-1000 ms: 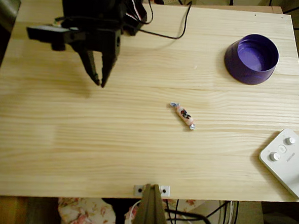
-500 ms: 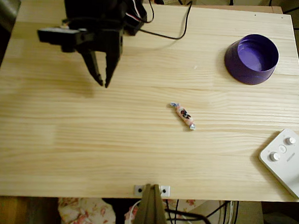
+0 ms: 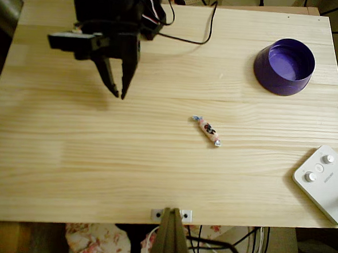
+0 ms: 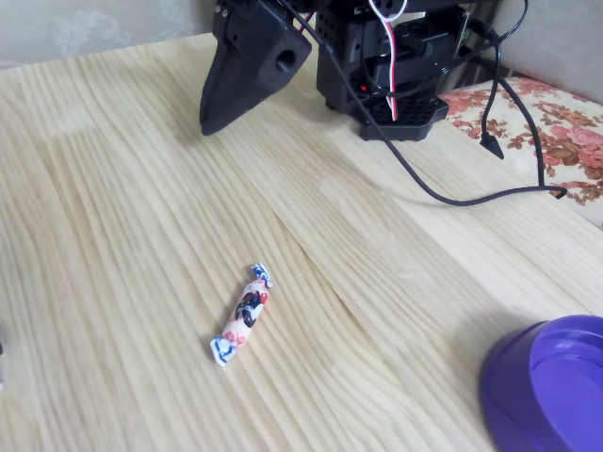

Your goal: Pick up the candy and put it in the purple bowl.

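At the near edge of the wooden worktop [image 3: 68,172] in the overhead view sits a small metal clip [image 3: 171,215]. A white box with round knobs [image 3: 326,182] lies at the near right corner. The candy [image 3: 207,130] lies flat in the middle of the worktop, with nothing touching it. Farther back on the left, the black hand [image 3: 120,93] hangs over the wood, well apart from the candy. Its two fingers are a little apart at the tips, and it looks empty. The purple bowl [image 3: 284,66] stands at the far right and looks empty, though the shine makes it hard to be sure.
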`<state>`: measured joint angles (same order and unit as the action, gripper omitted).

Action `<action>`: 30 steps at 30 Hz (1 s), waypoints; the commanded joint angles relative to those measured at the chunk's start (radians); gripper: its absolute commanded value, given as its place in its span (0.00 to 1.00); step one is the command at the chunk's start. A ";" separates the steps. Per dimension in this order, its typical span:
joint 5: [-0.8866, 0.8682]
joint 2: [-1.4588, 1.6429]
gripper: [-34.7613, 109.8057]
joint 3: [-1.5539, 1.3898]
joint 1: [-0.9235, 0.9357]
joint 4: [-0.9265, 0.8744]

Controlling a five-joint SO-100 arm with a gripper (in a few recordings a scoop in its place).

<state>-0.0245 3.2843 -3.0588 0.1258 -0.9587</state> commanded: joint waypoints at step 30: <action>0.282 -0.638 0.28 0.661 -0.503 -0.023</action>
<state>0.2362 2.6875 -2.4989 -0.3283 -1.0354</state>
